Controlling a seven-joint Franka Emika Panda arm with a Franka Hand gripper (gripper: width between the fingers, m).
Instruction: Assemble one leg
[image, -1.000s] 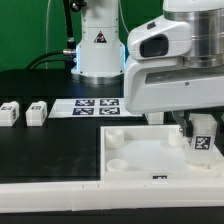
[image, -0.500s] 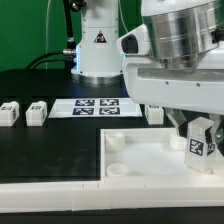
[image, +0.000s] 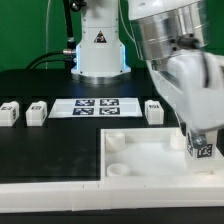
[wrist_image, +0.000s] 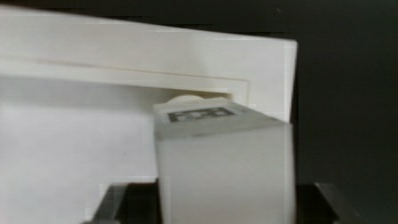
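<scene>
My gripper is shut on one white leg with a tag on its face, and holds it upright over the near right corner of the large white panel at the exterior view's right. In the wrist view the leg runs out from between the dark fingers, and its tagged end lies at the panel's corner socket. I cannot tell whether it touches the socket. Three more legs lie on the black table: two at the exterior view's left and one behind the panel.
The marker board lies flat behind the panel. The robot's white base stands at the back. A white rail runs along the table's front edge. The panel has a round socket at each of its other three corners.
The wrist has turned and tilted, swinging the arm's body from level to a steep slant. The held leg has sunk a little toward the panel's corner.
</scene>
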